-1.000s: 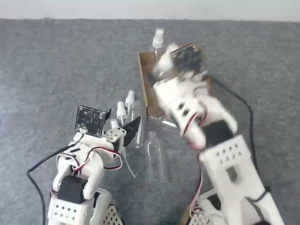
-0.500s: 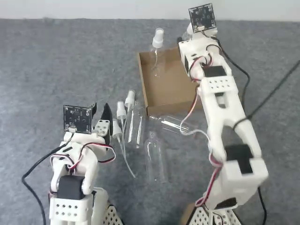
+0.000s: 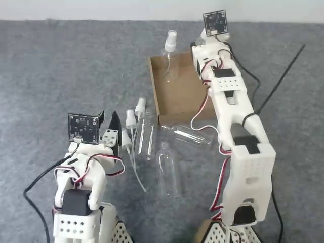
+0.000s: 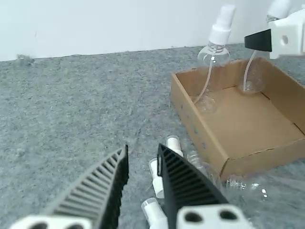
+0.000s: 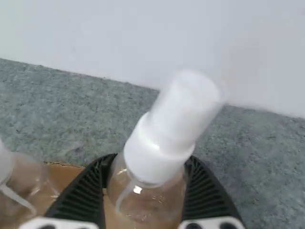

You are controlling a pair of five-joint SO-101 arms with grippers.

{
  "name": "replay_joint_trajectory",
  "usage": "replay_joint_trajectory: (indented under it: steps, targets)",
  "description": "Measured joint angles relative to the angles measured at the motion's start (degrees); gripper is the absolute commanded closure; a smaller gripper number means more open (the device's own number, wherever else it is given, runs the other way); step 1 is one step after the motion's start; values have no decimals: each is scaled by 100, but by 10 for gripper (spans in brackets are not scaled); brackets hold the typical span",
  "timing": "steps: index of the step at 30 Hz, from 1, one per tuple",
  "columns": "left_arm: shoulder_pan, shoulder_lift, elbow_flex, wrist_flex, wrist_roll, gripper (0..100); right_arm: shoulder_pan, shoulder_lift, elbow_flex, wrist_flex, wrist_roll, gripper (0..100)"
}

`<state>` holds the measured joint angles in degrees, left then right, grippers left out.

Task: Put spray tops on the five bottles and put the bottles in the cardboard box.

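We see bright, soft, even light on the grey carpet [image 3: 61,66], with only faint shadows. Small glints show on the spray bottle [image 5: 157,138] clamped in the right gripper [image 5: 143,191]. More glints show on the clear bottles [image 4: 248,186] lying ahead of the left gripper [image 4: 142,152].

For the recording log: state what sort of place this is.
Probably a robotics test bench: two desktop arms on a grey felt-like tabletop, a plain white wall behind, a cardboard box and clear bottles.
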<state>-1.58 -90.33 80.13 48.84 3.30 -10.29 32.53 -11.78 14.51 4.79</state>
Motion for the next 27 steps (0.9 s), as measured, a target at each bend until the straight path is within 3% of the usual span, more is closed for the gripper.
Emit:
replay_joint_trajectory:
  steps: [27]
  targets:
    - [0, 0, 0, 0, 0, 911, 0, 352, -132, -18, -70, 987]
